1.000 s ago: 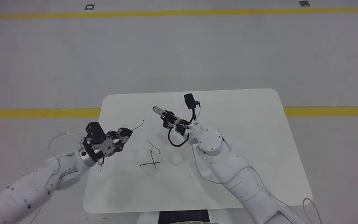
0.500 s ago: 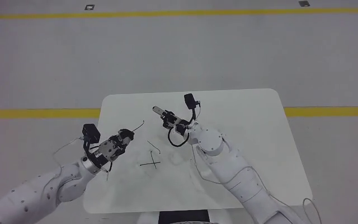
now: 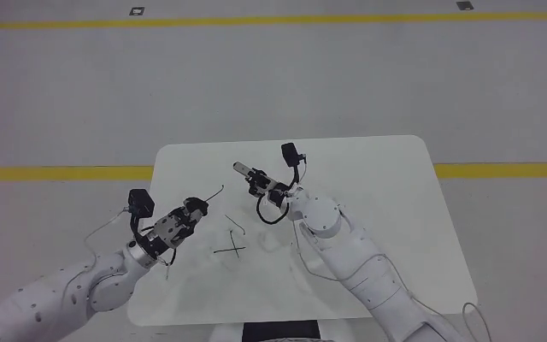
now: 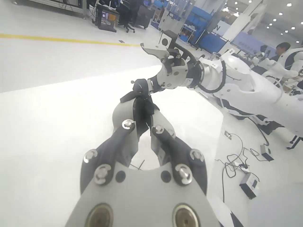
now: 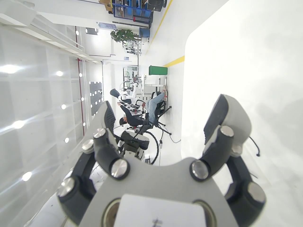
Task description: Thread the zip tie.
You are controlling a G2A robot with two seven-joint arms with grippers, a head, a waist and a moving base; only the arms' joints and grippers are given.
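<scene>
Loose zip ties (image 3: pixel 229 250) lie on the table (image 3: pixel 385 188) near the left gripper (image 3: pixel 198 206).

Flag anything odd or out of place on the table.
Nothing looks damaged. Loose on the table lie two crossed ties and a bent tie beside them. The left gripper is shut on the zip tie; the right gripper is open, empty.
</scene>
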